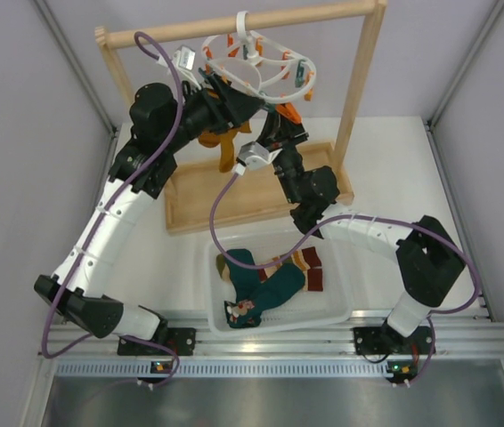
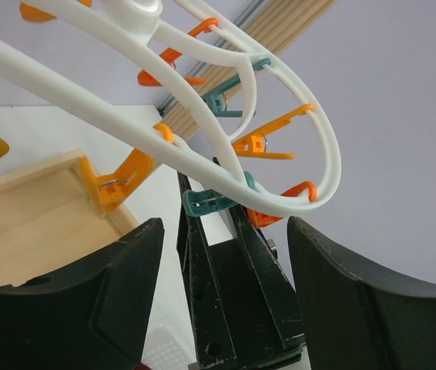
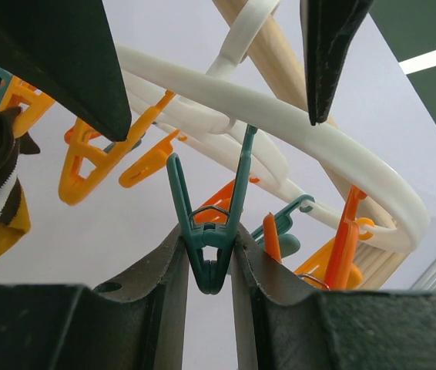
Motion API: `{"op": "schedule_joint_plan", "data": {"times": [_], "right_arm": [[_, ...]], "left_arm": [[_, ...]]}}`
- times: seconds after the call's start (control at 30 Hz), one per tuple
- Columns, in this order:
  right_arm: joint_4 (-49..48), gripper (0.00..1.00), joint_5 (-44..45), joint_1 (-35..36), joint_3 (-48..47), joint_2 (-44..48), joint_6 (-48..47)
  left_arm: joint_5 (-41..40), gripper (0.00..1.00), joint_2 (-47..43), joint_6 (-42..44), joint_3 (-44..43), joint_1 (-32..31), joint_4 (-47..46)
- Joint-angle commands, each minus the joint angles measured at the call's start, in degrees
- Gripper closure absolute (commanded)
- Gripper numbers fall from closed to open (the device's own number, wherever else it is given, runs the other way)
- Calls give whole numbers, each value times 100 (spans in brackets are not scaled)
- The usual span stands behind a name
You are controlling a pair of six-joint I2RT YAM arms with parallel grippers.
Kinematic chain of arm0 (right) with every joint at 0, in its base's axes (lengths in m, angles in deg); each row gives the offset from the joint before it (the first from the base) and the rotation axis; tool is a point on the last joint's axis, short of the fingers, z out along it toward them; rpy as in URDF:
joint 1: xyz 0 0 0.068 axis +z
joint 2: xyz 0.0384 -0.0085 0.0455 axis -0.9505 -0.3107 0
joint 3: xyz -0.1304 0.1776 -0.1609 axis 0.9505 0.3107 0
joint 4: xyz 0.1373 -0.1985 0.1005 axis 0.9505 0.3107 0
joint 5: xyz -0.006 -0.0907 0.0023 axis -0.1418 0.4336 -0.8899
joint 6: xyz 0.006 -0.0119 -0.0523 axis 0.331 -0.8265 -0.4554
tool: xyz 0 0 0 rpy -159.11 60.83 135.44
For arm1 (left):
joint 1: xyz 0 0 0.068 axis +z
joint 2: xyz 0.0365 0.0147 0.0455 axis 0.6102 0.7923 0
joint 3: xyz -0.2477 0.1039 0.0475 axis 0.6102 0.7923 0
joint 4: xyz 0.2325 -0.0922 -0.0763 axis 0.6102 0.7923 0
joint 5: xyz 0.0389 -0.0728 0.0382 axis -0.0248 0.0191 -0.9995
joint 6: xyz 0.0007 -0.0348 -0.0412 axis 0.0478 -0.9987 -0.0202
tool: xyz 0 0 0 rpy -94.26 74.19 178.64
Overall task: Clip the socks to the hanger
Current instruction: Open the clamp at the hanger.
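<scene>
A white desk [image 1: 394,160] between grey walls carries a wooden rail frame [image 1: 234,27], and from its top bar hangs the white oval hanger [image 2: 125,131], orange and teal clips dangling around its ring. The right end effector [image 3: 209,235] reaches up under the ring and is closed on the handles of a teal clip [image 3: 210,270] — the clip's two legs spread upward toward the white plastic. The left end effector [image 2: 226,227] sits just beside it at the same part of the ring, its fingers [image 2: 87,308] spread wide and holding nothing. A striped sock [image 1: 223,149] in mustard, brown and white dangles from the hanger's left side in the overhead view, above the frame's tray base. The other socks — dark teal ones [image 1: 274,286] and a brown-and-red striped one [image 1: 310,267] — lie heaped in a clear bin [image 1: 279,322] on the desk, near the arm bases.
</scene>
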Motion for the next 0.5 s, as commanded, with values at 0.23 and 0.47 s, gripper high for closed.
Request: {"op": "schedule_joint_plan", "data": {"times": [0.23,0.47], "right_arm": [[-484,100,-155,60,-188,-21,-124],[-589,100,-252,60,-162,-65,-256]], "left_arm": [[81,38,176,-68,28,-9,-657],[-7,38,281,11,-42,-9,-692]]}}
